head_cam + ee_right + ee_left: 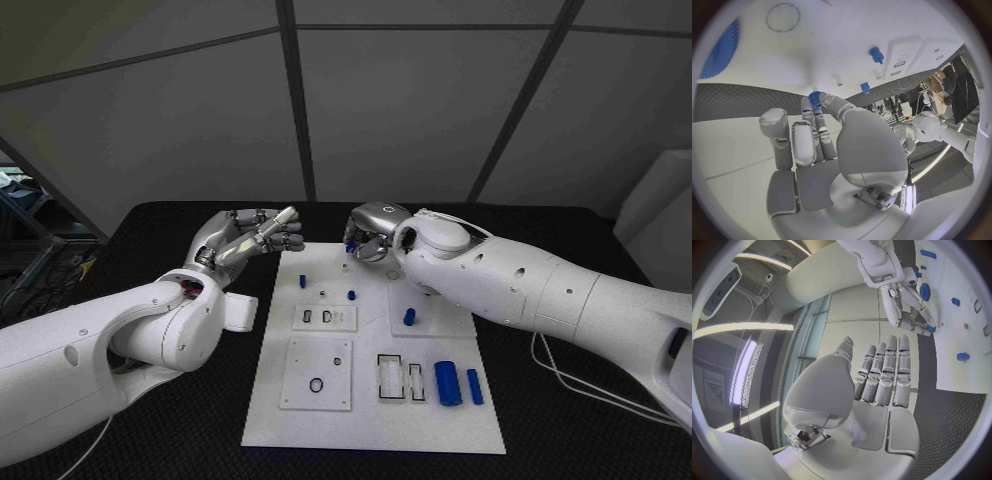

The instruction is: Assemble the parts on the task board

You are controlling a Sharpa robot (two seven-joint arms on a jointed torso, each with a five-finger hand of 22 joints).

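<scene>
Right robot hand (378, 232) at the far edge of the task board (375, 420), fingertips pinching a small blue gear (814, 96) just above the white surface. Left robot hand (254, 238) raised beside the board's far-left corner, fingers straight and apart, holding nothing. Remaining parts on the board: two blue cylinders (459, 383) at the near right, a short blue peg (410, 317) mid-right, two small pegs (304, 281) farther back.

Likely failure: gear slipping from a shallow fingertip pinch, or tilting and jamming on its seat if lowered off-axis. Second risk: forearm sweeping the upright pegs on withdrawal.

Visible in the head view: gear, at the right fingertips. Intended seat hard to identify; much of the black bench (562, 420) cut off.
</scene>
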